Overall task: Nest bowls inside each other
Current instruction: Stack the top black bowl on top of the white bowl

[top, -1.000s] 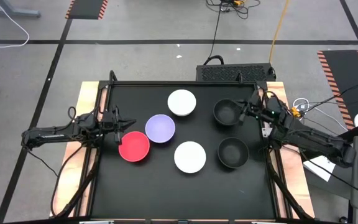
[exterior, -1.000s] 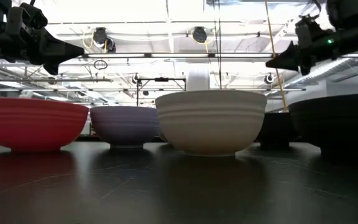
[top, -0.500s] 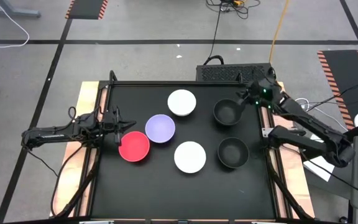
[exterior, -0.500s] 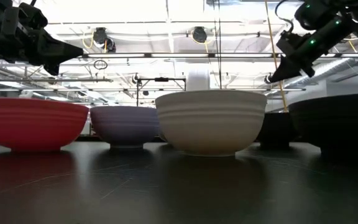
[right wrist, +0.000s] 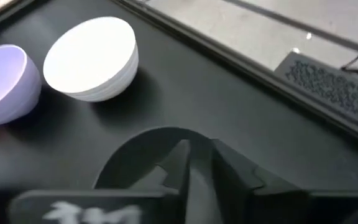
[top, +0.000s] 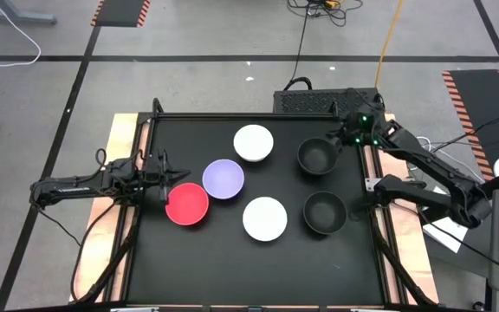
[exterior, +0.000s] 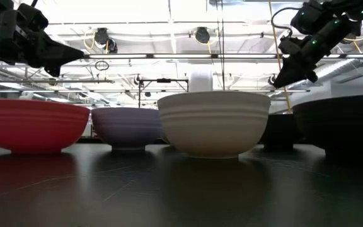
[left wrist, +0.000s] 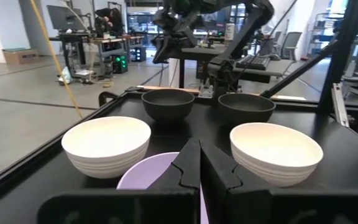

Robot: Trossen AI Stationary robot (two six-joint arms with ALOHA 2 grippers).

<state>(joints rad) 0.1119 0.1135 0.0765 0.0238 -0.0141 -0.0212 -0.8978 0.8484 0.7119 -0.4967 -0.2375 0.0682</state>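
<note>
High view: six bowls (top: 265,217) apart on counter (top: 145,251), none nested. Right gripper (top: 351,139) above far black bowl (top: 316,157), fingers barely parted, empty, poised to grasp. Left gripper (top: 170,177) clenched beside red bowl (top: 186,204).

a robotics lab: hazard-striped floor mats (top: 119,11), loose cables (top: 301,39), computer desks (left wrist: 79,38).

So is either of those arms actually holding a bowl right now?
No. The left gripper is shut on nothing; the right gripper hovers by a black bowl, gripping nothing.

No legible text, label or number anywhere, perhaps for lack of detail.
</note>
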